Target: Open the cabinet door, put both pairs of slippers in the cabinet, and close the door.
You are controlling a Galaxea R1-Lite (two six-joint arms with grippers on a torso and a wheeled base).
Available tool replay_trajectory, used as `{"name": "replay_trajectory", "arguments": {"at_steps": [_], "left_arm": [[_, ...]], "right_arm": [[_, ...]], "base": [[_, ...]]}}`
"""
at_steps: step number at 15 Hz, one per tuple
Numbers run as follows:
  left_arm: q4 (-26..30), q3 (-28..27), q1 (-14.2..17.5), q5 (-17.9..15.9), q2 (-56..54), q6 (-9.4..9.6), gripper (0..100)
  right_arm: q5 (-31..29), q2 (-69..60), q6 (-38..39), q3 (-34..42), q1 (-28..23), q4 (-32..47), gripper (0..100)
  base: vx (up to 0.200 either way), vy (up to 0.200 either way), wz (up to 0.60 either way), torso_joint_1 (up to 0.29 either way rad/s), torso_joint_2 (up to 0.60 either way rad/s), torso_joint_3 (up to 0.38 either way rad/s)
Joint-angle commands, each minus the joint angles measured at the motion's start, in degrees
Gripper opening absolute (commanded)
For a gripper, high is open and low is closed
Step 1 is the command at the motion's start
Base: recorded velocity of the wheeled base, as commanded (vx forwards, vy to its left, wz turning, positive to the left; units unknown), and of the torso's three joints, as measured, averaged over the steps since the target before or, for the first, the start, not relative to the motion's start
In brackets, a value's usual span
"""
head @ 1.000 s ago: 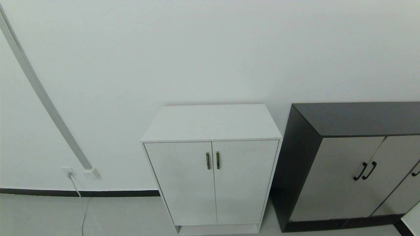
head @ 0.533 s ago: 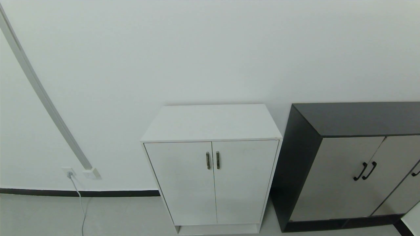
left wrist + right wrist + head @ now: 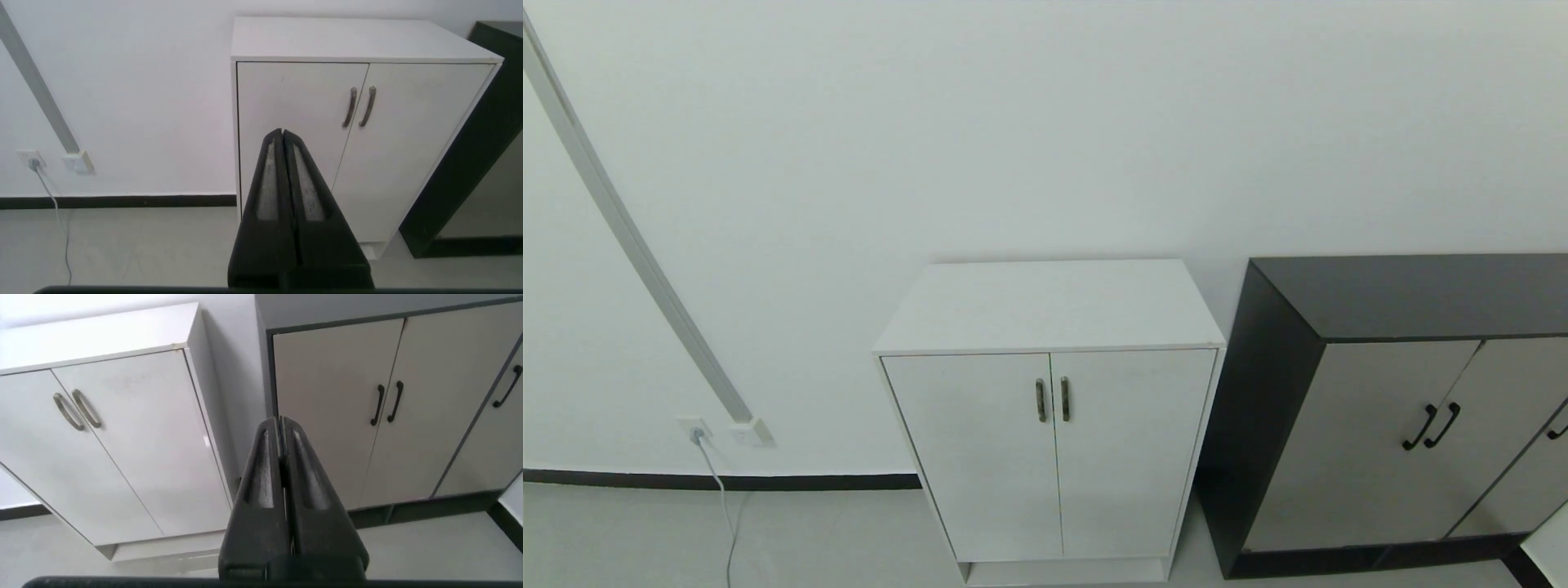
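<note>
Head view: white cabinet (image 3: pixel 980 449), closed up.
Left gripper (image 3: pixel 283 132): pressed closed, empty, white cabinet dead ahead.
Right gripper (image 3: pixel 280 420): pinched closed, empty, dark cabinet (image 3: pixel 343 416) ahead.

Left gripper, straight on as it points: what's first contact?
Probably the white cabinet's left door, beside its handle; nothing shows between it and the left gripper, though depth is unclear.
</note>
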Motion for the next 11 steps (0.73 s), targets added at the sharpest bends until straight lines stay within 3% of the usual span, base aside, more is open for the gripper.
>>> {"name": "replay_trajectory", "arguments": {"at_steps": [1,11], "left_arm": [[0.0,0.0,0.0,0.0,0.0,-0.02,0],[0.0,0.0,0.0,0.0,0.0,0.07,0]], "right_arm": [[0.0,0.1,0.0,0.0,0.0,0.0,0],[0.4,0.1,-0.6,0.0,0.0,0.0,0]], "base": [[0.000,0.000,0.00,0.000,0.00,0.000],[0.000,0.000,0.00,0.000,0.00,0.000]]}}
